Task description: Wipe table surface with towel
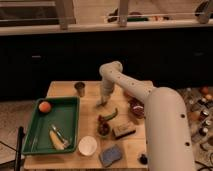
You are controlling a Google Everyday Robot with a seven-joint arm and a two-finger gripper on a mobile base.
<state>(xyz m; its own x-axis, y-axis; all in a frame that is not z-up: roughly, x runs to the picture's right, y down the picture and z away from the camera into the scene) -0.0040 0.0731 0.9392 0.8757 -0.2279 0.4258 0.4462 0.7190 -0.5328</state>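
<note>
The table surface [135, 142] is a pale tan wooden top. My arm reaches down from the right, over its back middle part. My gripper [103, 101] is low at the tabletop, right of the metal cup [80, 88] and behind a green vegetable [111, 116]. A small pale patch at the gripper's tip [101, 104] may be the towel. It is mostly hidden by the gripper, and I cannot tell its shape.
A green tray [67, 102] at the left holds an orange [45, 106] and a banana with utensils [56, 139]. A white bowl [87, 145], a blue pad [111, 155], a brown sponge [123, 130], a dark bowl [103, 128] and a red bowl [136, 108] crowd the front and right.
</note>
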